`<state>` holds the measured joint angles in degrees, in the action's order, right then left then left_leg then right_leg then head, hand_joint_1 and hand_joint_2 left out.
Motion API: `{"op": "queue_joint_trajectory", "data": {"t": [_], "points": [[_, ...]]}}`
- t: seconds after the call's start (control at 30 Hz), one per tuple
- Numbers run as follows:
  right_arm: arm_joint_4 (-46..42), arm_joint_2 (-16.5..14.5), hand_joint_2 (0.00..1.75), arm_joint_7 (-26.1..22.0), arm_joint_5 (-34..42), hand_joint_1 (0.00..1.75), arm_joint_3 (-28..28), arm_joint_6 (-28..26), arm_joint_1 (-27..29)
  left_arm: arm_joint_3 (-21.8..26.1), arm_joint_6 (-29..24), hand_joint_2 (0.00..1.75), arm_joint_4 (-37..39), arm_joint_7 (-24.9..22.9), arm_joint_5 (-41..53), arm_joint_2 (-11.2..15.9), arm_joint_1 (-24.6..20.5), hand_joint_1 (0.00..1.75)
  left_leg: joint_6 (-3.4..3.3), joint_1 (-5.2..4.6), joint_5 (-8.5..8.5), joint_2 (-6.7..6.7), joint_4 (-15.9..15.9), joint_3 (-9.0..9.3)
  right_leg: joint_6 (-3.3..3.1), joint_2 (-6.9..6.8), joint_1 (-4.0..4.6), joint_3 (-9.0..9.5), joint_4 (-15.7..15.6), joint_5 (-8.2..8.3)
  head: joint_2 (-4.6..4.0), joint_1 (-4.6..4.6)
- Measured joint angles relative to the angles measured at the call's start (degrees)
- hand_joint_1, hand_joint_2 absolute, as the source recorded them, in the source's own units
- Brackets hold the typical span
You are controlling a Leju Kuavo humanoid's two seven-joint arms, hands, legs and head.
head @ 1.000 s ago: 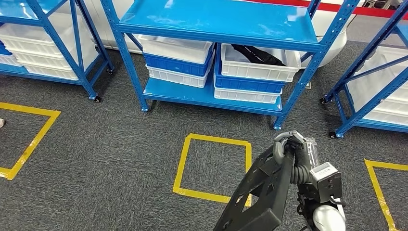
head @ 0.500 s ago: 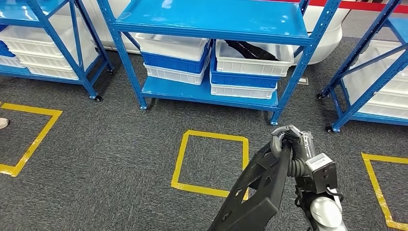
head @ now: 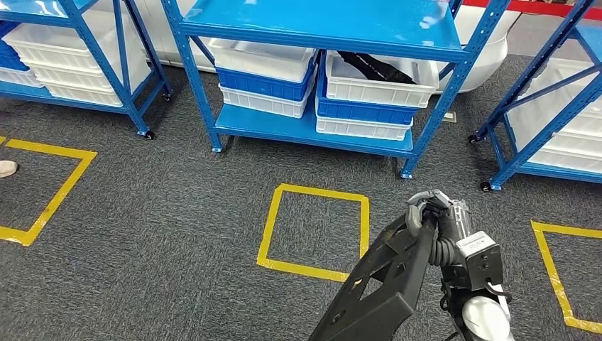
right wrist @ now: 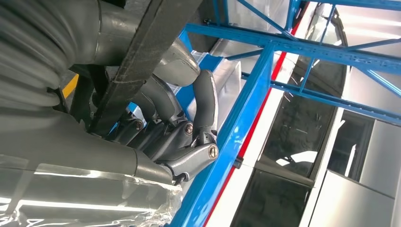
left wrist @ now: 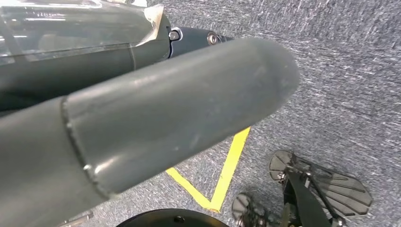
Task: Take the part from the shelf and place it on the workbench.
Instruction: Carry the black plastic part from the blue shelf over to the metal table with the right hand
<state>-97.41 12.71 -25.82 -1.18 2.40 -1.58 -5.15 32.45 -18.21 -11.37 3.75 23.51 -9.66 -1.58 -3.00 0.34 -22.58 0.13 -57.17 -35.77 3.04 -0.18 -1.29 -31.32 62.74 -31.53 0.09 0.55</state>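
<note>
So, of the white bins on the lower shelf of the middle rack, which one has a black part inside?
The top right white bin, stacked on a blue bin: a black part lies in it. The top left bin shows none.

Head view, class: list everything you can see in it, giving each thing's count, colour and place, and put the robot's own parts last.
Shelf racks: three, blue, across the back, on small wheels.
Bins: stacked white and blue, on the racks' lower shelves.
Long part: one, black, lying in the top white bin of the middle rack.
Tape squares: three, yellow, on the grey carpet.
Shoe tip: one, pale, at the left edge.
Held part: one, black flat frame with cut-outs, bottom right.
Right hand: grips the held part's upper end.
</note>
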Motion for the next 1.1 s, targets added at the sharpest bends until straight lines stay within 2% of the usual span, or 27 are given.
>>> {"op": "queue_joint_trajectory", "data": {"t": [0.03, 0.07, 0.13, 0.2, 0.23, 0.27, 0.33, 0.37, 0.4, 0.43, 0.47, 0.53, 0.57, 0.6, 0.67, 0.7, 0.73, 0.77, 0.83, 0.87, 0.9, 0.93, 0.97, 1.0, 1.03, 1.07, 1.1], "points": [[-0.02, 0.16, 1.75, -0.03, 0.01, 1.75, 0.15, -0.03, 0.13, 0.02, 0.07, 0.0, 0.0, 0.02, 0.04, 0.02, 0.0, 0.0, 0.34, -0.06, 0.27, -0.01, -0.14, -0.24, 0.06, 0.03, 0.06, 2.15, -3.74, 0.9, 0.0, 0.02], [-0.04, 0.31, 1.75, -0.07, 0.03, 1.75, 0.29, -0.07, 0.26, 0.03, 0.11, 0.0, 0.0, 0.03, 0.12, 0.05, 0.03, 0.0, 0.7, -0.14, 0.51, 0.0, -0.22, -0.39, -0.13, 0.08, 0.13, 3.38, -6.06, 1.44, 0.0, 0.07], [-0.08, 0.59, 1.75, -0.14, 0.05, 1.75, 0.55, -0.16, 0.73, 0.03, 0.31, 0.0, 0.01, 0.06, 0.35, 0.11, 0.11, 0.0, 1.35, -0.17, 1.04, 0.0, -0.19, -0.5, -1.02, 0.19, 0.54, 3.43, -6.72, 2.1, -0.01, 0.14], [-0.08, 0.86, 1.75, -0.32, 0.07, 1.75, 0.74, -0.26, 1.16, 0.03, 0.64, 0.0, 0.03, 0.18, 0.58, 0.19, 0.29, 0.0, 1.95, 0.13, 0.68, -0.03, -0.71, -0.86, -2.0, 0.15, 0.18, 3.2, -6.66, 2.79, -0.01, 0.15], [-0.09, 0.99, 1.75, -0.49, 0.08, 1.75, 0.85, -0.32, 1.38, 0.03, 0.79, 0.0, 0.04, 0.27, 0.64, 0.25, 0.39, 0.0, 2.22, 0.28, -0.73, -0.05, -2.16, -1.46, -2.52, 0.09, 0.02, 3.06, -6.68, 3.2, -0.01, 0.21], [-0.1, 1.11, 1.75, -0.67, 0.09, 1.75, 1.0, -0.38, 1.64, 0.03, 0.9, 0.0, 0.05, 0.35, 0.68, 0.3, 0.47, 0.0, 2.47, 0.39, -2.89, -0.07, -4.73, -2.45, -2.99, 0.02, -0.1, 2.84, -6.69, 3.64, -0.01, 0.28], [-0.11, 1.39, 1.75, -0.9, 0.11, 1.75, 1.43, -0.5, 2.28, 0.03, 0.98, 0.0, 0.06, 0.4, 0.76, 0.34, 0.57, 0.0, 2.84, 0.44, -7.94, -0.09, -12.71, -5.18, -3.47, -0.1, 0.19, 2.05, -6.58, 4.35, -0.01, 0.39], [-0.11, 1.53, 1.75, -0.93, 0.11, 1.75, 1.63, -0.53, 2.51, 0.04, 0.99, 0.0, 0.07, 0.39, 0.8, 0.34, 0.6, 0.0, 2.92, 0.44, -9.42, -0.09, -15.99, -6.09, -3.5, -0.11, 0.33, 1.57, -6.5, 4.65, -0.01, 0.41], [-0.1, 1.68, 1.75, -0.95, 0.11, 1.75, 1.81, -0.55, 2.65, 0.04, 0.99, 0.0, 0.07, 0.37, 0.84, 0.35, 0.62, 0.0, 2.89, 0.44, -9.91, -0.09, -17.5, -6.11, -3.5, -0.1, 0.45, 1.12, -6.42, 4.91, -0.01, 0.42], [-0.1, 1.82, 1.75, -0.96, 0.11, 1.75, 1.95, -0.56, 2.7, 0.04, 0.99, 0.0, 0.07, 0.34, 0.88, 0.36, 0.63, 0.0, 2.72, 0.43, -9.3, -0.09, -16.47, -4.87, -3.45, -0.08, 0.55, 0.77, -6.32, 5.12, -0.01, 0.42], [-0.09, 1.96, 1.75, -0.96, 0.11, 1.75, 2.04, -0.56, 2.68, 0.04, 0.99, 0.0, 0.07, 0.31, 0.93, 0.37, 0.62, 0.0, 2.41, 0.39, -7.96, -0.11, -13.26, -2.51, -3.35, -0.04, 0.63, 0.53, -6.25, 5.29, -0.01, 0.43], [-0.09, 2.24, 1.75, -0.98, 0.11, 1.75, 2.16, -0.55, 2.59, 0.03, 0.99, 0.0, 0.07, 0.25, 1.03, 0.49, 0.54, 0.0, 1.5, 0.2, -5.63, -0.23, -4.92, 2.85, -3.03, 0.02, 0.93, 0.28, -6.07, 5.55, -0.01, 0.39], [-0.05, 2.38, 1.75, -0.98, 0.11, 1.75, 2.17, -0.5, 2.47, 0.03, 0.98, 0.0, 0.07, 0.22, 1.05, 0.54, 0.5, 0.0, 1.13, 0.01, -5.07, -0.28, -2.2, 4.47, -2.79, 0.01, 1.03, 0.14, -6.0, 5.7, -0.01, 0.37], [0.02, 2.5, 1.75, -0.99, 0.12, 1.75, 2.17, -0.37, 2.27, 0.03, 0.96, 0.0, 0.07, 0.2, 1.06, 0.56, 0.45, 0.0, 0.8, -0.2, -4.92, -0.31, -0.9, 5.1, -2.48, -0.01, 1.1, -0.03, -5.94, 5.9, 0.0, 0.36], [0.22, 2.77, 1.75, -0.99, 0.18, 1.75, 2.16, -0.03, 1.76, 0.04, 0.88, 0.0, 0.07, 0.16, 1.05, 0.51, 0.44, 0.0, 0.28, -0.47, -4.36, -0.24, -0.46, 4.82, -1.71, -0.04, 1.14, -0.41, -5.95, 6.37, 0.0, 0.37], [0.34, 2.97, 1.75, -0.99, 0.22, 1.75, 2.15, 0.1, 1.48, 0.04, 0.83, 0.0, 0.07, 0.13, 1.04, 0.44, 0.42, 0.0, -0.03, -0.45, -3.85, -0.12, -0.12, 4.65, -1.42, -0.04, 1.12, -0.78, -5.67, 6.25, 0.01, 0.41], [0.49, 3.2, 1.75, -0.99, 0.29, 1.75, 2.15, 0.15, 1.16, 0.05, 0.74, 0.0, 0.06, 0.1, 1.03, 0.39, 0.39, 0.0, -0.43, -0.36, -3.25, 0.01, 0.26, 4.4, -1.35, -0.02, 1.13, -1.47, -4.57, 5.43, 0.0, 0.34], [0.69, 3.46, 1.75, -0.99, 0.34, 1.75, 2.16, 0.16, 0.8, 0.05, 0.65, 0.0, 0.05, 0.07, 1.02, 0.31, 0.34, 0.0, -0.76, -0.23, -2.61, 0.15, 0.62, 4.0, -1.45, 0.01, 1.15, -2.65, -2.24, 3.89, 0.0, 0.24], [1.24, 3.74, 1.75, -0.98, 0.41, 1.75, 2.15, 0.16, 0.23, 0.05, 0.49, 0.0, 0.04, 0.04, 1.02, 0.17, 0.28, 0.0, -1.16, -0.2, -1.63, 0.29, 0.75, 2.88, -1.78, 0.05, 0.83, -5.77, 5.12, -0.3, -0.01, 0.04], [1.53, 3.8, 1.75, -0.98, 0.43, 1.75, 2.14, 0.16, 0.1, 0.05, 0.42, 0.0, 0.04, 0.02, 1.02, 0.09, 0.28, 0.0, -1.11, -0.2, -1.18, 0.31, 0.73, 2.22, -1.62, 0.05, 0.67, -7.0, 8.57, -1.84, -0.01, 0.0], [1.78, 3.86, 1.75, -0.97, 0.43, 1.75, 2.13, 0.16, 0.07, 0.05, 0.33, 0.0, 0.04, 0.0, 1.02, 0.01, 0.28, 0.0, -1.02, -0.2, -0.73, 0.32, 0.69, 1.59, -1.25, 0.05, 0.51, -7.27, 10.28, -2.55, -0.01, 0.0], [1.96, 3.92, 1.75, -0.96, 0.43, 1.75, 2.12, 0.16, 0.05, 0.05, 0.26, 0.0, 0.05, -0.04, 1.02, -0.05, 0.28, 0.0, -0.87, -0.18, -0.27, 0.31, 0.65, 0.98, -0.7, 0.04, 0.34, -6.34, 9.74, -2.42, -0.01, -0.03], [2.09, 4.01, 1.75, -0.96, 0.42, 1.75, 2.12, 0.16, 0.0, 0.05, 0.2, 0.0, 0.05, -0.09, 1.02, -0.12, 0.28, 0.0, -0.67, -0.15, 0.15, 0.3, 0.6, 0.46, -0.1, 0.03, 0.13, -4.3, 7.0, -1.61, -0.01, -0.03], [2.15, 4.1, 1.75, -0.95, 0.42, 1.75, 2.11, 0.16, -0.1, 0.05, 0.15, 0.0, 0.05, -0.13, 1.02, -0.18, 0.27, 0.0, -0.41, -0.13, 0.55, 0.29, 0.49, 0.01, 0.44, 0.01, -0.13, -1.29, 2.46, -0.45, -0.01, -0.03], [2.19, 4.18, 1.75, -0.95, 0.42, 1.75, 2.09, 0.16, -0.24, 0.05, 0.12, 0.0, 0.05, -0.17, 1.02, -0.22, 0.27, 0.0, -0.1, -0.22, 0.87, 0.28, 0.31, -0.37, 0.67, 0.03, -0.19, 1.25, -1.83, 0.54, -0.01, -0.02], [2.2, 4.25, 1.75, -0.95, 0.42, 1.75, 2.07, 0.16, -0.35, 0.05, 0.08, 0.0, 0.04, -0.19, 1.02, -0.25, 0.26, 0.0, 0.25, -0.31, 1.15, 0.3, 0.17, -0.62, 0.55, 0.08, -0.16, 2.93, -4.94, 1.28, -0.01, 0.04], [2.22, 4.32, 1.75, -0.94, 0.42, 1.75, 2.05, 0.17, -0.43, 0.05, 0.04, 0.0, 0.04, -0.21, 1.02, -0.27, 0.25, 0.0, 0.6, -0.4, 1.43, 0.33, 0.04, -0.82, 0.21, 0.13, -0.04, 3.77, -6.74, 1.75, -0.01, 0.11]]}}
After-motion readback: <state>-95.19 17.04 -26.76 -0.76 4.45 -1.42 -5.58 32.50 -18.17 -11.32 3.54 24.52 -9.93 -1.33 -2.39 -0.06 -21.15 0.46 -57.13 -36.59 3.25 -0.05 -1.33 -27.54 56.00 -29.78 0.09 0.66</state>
